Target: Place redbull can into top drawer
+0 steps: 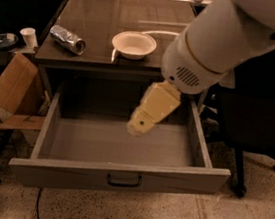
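Shiny silver can (67,40) lies on its side near the counter's (108,22) left edge, beside a round white bowl (134,44). Cream end effector (143,120) hangs over the open grey drawer (68,173); its grip is empty, but whether open or closed I cannot tell.

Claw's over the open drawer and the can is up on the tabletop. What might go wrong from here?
1. The redbull can lies on its side near the left edge of the tabletop. A glancing touch may roll it off.
2. The claw hangs over the top drawer, right of the can. The bowl sits near the line between them, so the bulky arm may knock it.
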`<state>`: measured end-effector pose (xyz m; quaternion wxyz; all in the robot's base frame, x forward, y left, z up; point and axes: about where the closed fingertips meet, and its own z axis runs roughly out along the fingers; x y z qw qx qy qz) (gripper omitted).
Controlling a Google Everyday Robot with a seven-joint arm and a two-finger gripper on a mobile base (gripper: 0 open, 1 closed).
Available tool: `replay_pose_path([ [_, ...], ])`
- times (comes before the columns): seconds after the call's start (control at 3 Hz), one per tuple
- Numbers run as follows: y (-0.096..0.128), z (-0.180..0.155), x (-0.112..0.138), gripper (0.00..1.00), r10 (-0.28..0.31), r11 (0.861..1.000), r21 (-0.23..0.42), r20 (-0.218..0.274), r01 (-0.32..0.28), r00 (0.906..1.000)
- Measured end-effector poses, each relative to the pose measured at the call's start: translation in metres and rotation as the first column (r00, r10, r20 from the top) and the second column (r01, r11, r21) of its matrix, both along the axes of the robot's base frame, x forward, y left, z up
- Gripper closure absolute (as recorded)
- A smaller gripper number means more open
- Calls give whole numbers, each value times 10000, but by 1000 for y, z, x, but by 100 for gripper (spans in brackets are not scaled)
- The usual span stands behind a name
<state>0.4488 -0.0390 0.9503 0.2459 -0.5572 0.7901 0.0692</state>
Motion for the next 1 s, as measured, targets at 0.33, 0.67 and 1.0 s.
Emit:
replay_pose_path([
  [0.33, 5, 8, 1, 0, -513, 9983, 286, 27, 512, 9987],
  [0.67, 5, 8, 1, 0, -516, 9983, 287, 28, 515, 9987],
  [1.0, 6, 11, 8, 0, -1292, 9902, 574, 335, 1272, 9911],
])
